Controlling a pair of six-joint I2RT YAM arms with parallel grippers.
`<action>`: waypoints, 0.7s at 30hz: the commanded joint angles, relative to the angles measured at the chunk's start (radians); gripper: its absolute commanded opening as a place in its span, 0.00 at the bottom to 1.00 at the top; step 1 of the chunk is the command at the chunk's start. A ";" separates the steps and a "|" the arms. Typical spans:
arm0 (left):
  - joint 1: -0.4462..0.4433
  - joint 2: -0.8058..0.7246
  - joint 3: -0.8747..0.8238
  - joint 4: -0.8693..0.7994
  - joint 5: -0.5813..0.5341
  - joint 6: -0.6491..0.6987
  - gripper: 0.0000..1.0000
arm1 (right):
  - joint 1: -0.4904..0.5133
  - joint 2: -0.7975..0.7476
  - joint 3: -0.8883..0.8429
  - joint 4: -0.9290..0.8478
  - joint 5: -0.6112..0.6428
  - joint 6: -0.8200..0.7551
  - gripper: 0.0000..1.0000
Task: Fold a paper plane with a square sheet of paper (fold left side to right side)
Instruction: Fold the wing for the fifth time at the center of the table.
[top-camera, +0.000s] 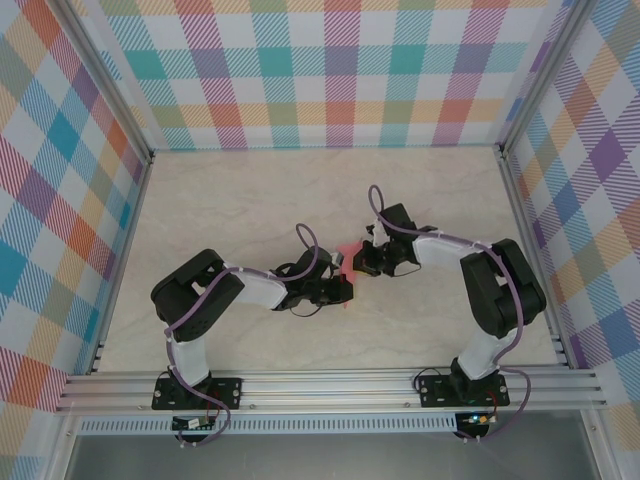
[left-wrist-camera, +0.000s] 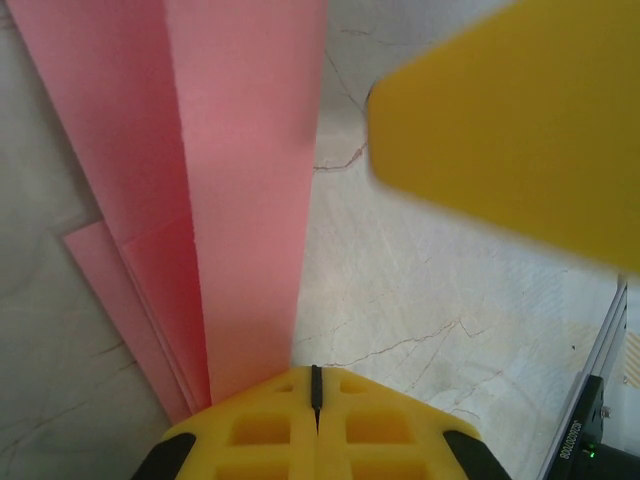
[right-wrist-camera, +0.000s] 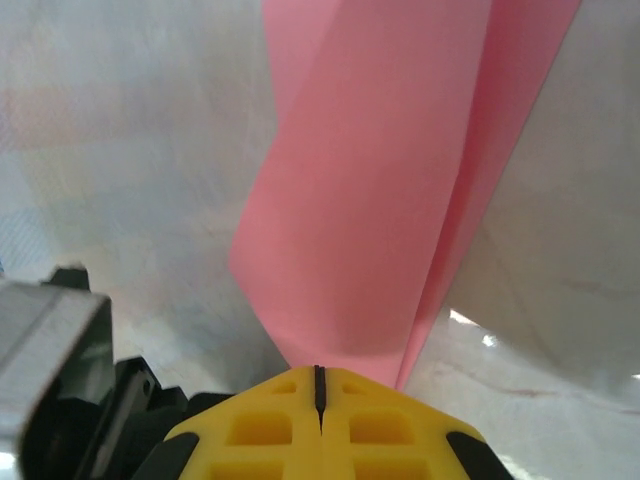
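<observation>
1 pale marble-patterned table (top-camera: 250, 200) lay beneath everything, with bright plaid walls on 3 sides. On it worked 2 arms, the left arm (top-camera: 200, 290) and the right arm (top-camera: 500, 285), both bent inward so that their wrists met near the middle. Between the 2 wrists sat 1 salmon-pink paper plane (top-camera: 349, 255), folded into long, narrow layers. In the left wrist view the paper plane (left-wrist-camera: 250, 150) rose straight ahead of the fingertips and a little to their left, with at least 3 overlapping strips showing. In the right wrist view it (right-wrist-camera: 380, 180) stood directly ahead as 1 broad creased panel, narrowing down to the tips. The left gripper (left-wrist-camera: 316, 382) had its 2 yellow fingers pressed together on the sheet's lower edge. The right gripper (right-wrist-camera: 319, 380) was likewise closed, pinching the paper's narrow end. 1 blurred yellow shape (left-wrist-camera: 520, 120) hung ahead and right of the left gripper; what it was could not be told.
</observation>
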 joint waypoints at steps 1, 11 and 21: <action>-0.019 0.020 -0.037 -0.103 -0.029 0.003 0.00 | 0.028 0.019 0.002 0.062 -0.041 0.014 0.00; -0.022 0.016 -0.032 -0.120 -0.033 0.004 0.00 | 0.037 0.124 0.034 0.095 0.037 -0.038 0.00; -0.022 0.023 -0.033 -0.117 -0.030 0.001 0.00 | -0.026 0.183 0.078 0.124 0.042 -0.103 0.00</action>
